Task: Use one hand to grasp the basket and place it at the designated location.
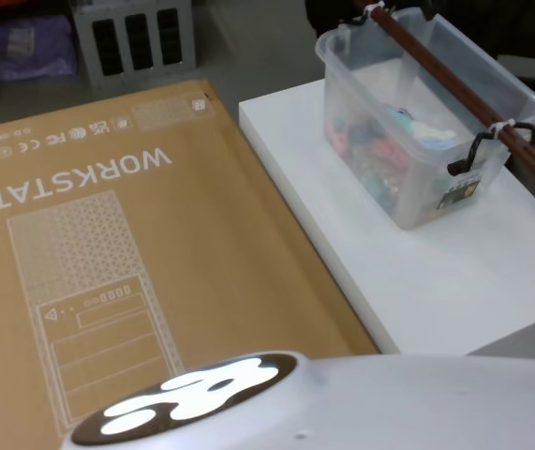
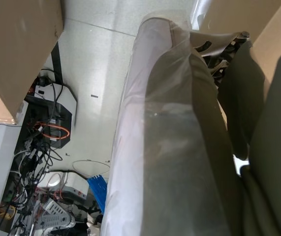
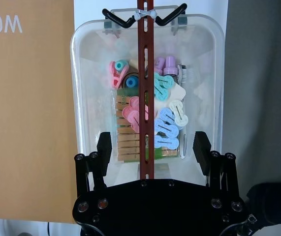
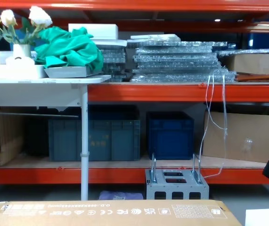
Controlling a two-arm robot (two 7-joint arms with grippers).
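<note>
Black right gripper [image 3: 153, 147] (jaws apart) over clear, seemingly smooth basket [image 3: 205, 83].

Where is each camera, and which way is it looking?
Head: up high, looking down at basket, table and box; the robot's white body at the bottom.
Chest: low, looking forward over the box at shelves.
Left wrist: faces the floor and cables, past something plastic-wrapped.
Right wrist: looks down past the open right gripper onto the basket.
Head and right wrist both see basket and box.
</note>
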